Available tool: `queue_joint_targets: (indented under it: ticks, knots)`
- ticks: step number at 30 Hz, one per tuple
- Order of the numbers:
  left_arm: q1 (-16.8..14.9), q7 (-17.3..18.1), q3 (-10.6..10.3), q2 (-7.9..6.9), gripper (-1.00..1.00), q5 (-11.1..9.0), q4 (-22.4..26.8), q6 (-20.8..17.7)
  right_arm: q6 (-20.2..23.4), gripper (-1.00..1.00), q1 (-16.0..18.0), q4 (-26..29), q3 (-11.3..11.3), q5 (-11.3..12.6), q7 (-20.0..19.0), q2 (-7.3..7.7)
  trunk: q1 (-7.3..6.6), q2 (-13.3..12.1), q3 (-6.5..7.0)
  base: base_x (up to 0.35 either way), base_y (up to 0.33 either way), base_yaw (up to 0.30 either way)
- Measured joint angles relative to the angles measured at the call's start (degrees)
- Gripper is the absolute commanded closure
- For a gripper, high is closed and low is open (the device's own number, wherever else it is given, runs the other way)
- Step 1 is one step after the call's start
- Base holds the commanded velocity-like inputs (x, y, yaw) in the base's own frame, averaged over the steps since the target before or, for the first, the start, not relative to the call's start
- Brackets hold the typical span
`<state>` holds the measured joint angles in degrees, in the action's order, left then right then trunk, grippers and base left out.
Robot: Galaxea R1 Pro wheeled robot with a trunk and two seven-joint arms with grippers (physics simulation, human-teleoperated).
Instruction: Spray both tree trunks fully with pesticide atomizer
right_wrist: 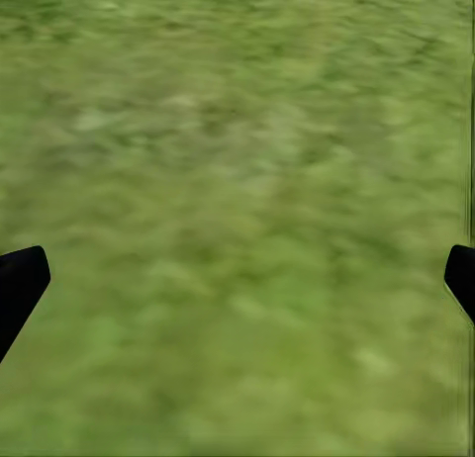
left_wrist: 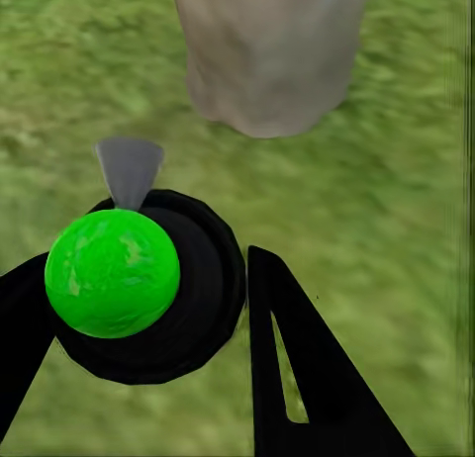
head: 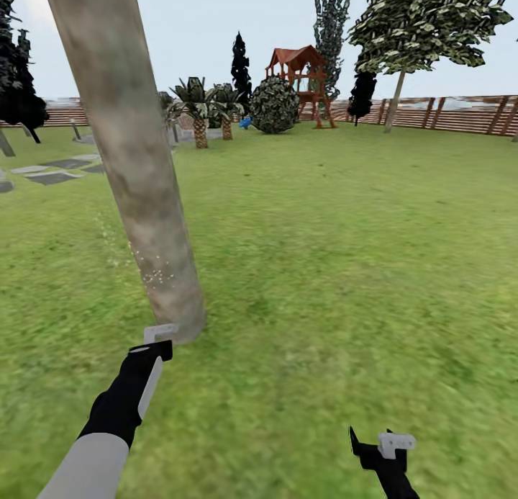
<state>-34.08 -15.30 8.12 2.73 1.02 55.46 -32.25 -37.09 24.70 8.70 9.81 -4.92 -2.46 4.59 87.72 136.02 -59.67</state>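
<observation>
A thick pale grey-beige tree trunk (head: 137, 160) leans up from the lawn (head: 324, 268) at front left; its base (left_wrist: 267, 61) also fills the far side of the left wrist view. Fine white specks (head: 152, 276) dot the bark low down. My left gripper (head: 152, 351) sits just short of the trunk's foot, shut on the pesticide atomizer (left_wrist: 114, 274). The atomizer is a bright green ball on a black round body, and its grey nozzle (left_wrist: 129, 165) points at the trunk. My right gripper (head: 374, 448) hangs open over bare grass, its fingertips (right_wrist: 20, 279) wide apart.
Far back stand short palms (head: 200, 124), a round bush (head: 274, 104), a red play tower (head: 298, 81) and dark cypresses. A leafy pale-trunked tree (head: 394, 99) stands by the brown slat fence (head: 453, 114). Grey paving slabs (head: 54, 171) lie at left. Open grass spreads to the right.
</observation>
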Motion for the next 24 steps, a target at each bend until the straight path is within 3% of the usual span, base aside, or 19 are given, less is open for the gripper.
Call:
queue_joint_targets:
  ticks: [6, 24]
  knots:
    - [0.02, 0.0, -0.02, 0.01, 1.0, 0.01, 0.0, 0.0, 0.0, -1.0, 0.0, 0.0, -0.05, 0.0, 0.0, -0.02, 0.0, 0.0, 0.0, 0.085, -0.274, 0.047]
    - [0.02, 0.0, 0.02, 0.0, 1.0, -0.02, -0.26, 0.0, 0.0, -1.0, 0.0, 0.0, 0.02, 0.0, 0.0, 0.01, 0.0, 0.0, 0.0, 0.07, -0.259, 0.271]
